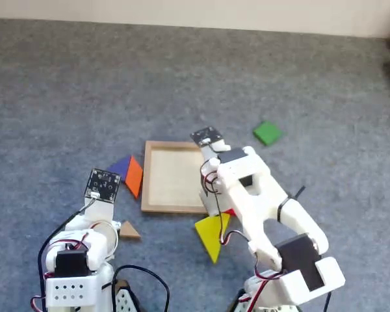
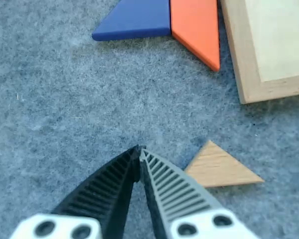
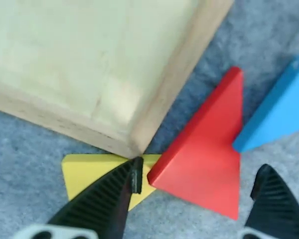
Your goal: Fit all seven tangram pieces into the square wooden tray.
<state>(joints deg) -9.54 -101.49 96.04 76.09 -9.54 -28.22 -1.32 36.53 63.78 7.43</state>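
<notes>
Where my spread right jaws straddle it, the red triangle (image 3: pixel 204 164) lies beside the tray (image 3: pixel 187 74) (left jaws pressed together).

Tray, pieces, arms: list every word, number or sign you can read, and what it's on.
None can be read. The square wooden tray, orange parallelogram piece and red triangle piece are blank.
The black circuit board on an arm has marks too small to read.
</notes>
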